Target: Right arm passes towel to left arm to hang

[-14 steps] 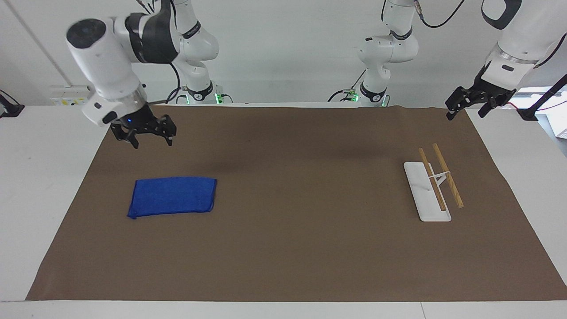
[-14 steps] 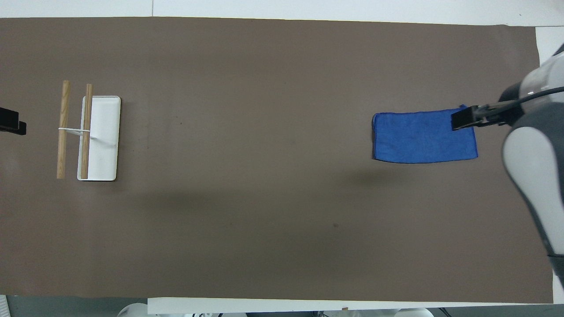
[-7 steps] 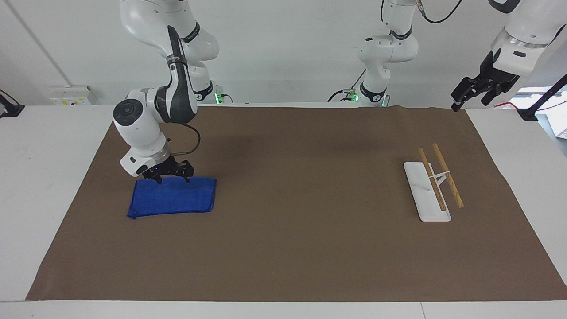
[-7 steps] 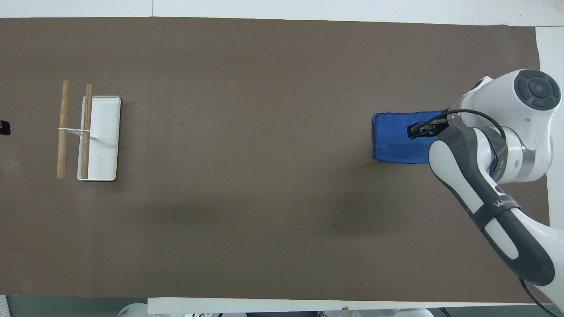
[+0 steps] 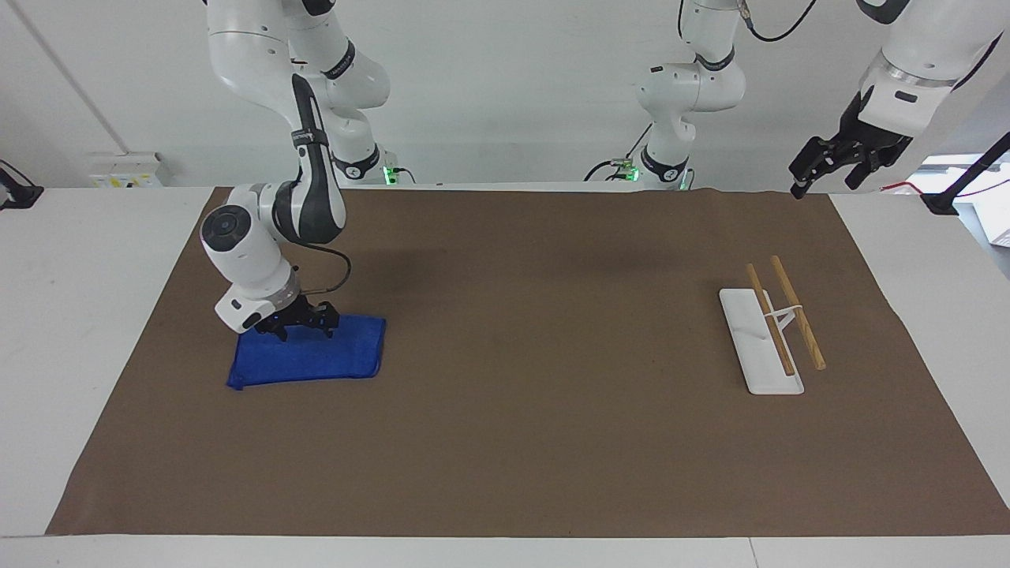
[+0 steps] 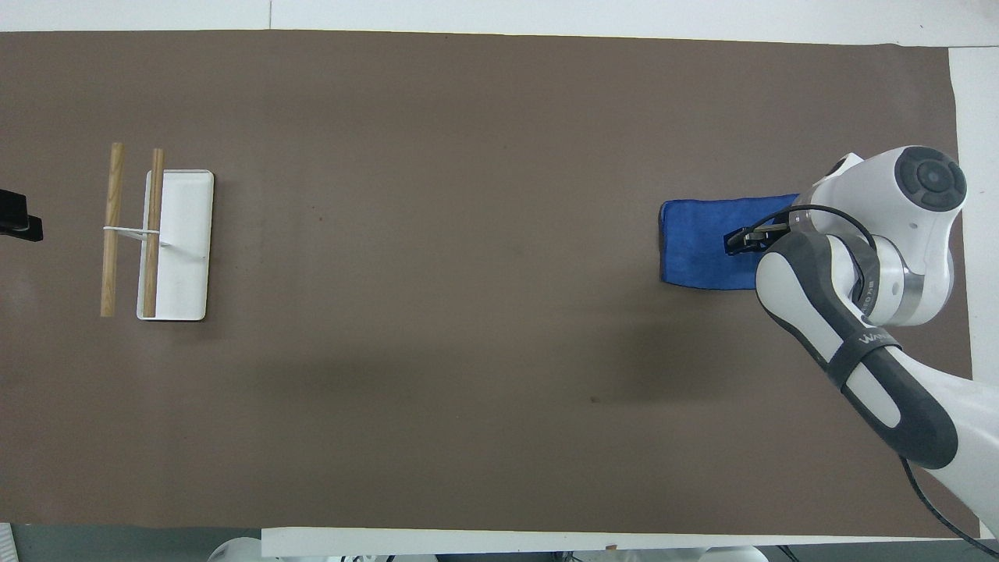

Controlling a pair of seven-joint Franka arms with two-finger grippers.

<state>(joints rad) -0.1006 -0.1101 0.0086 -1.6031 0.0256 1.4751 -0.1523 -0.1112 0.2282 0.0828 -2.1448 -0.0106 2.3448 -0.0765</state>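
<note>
Your right gripper (image 5: pixel 300 327) is down on the towel (image 5: pixel 316 355), set up for the pick.

The towel lies flat on the brown mat (image 5: pixel 513 442) at the right arm's end of the table, and you have the gripper at its middle, probably to give the fingers some cloth to pinch. Those fingers are still spread wide, and have no cloth pinched yet; the towel shows no lift. Your left gripper (image 5: pixel 828 167) waits high over the mat's corner at the left arm's end, fingers apart and empty, likely kept clear for the handover. The hanging rack (image 5: pixel 777 323), wooden rails on a white base, stands near that end, well apart from the towel.
</note>
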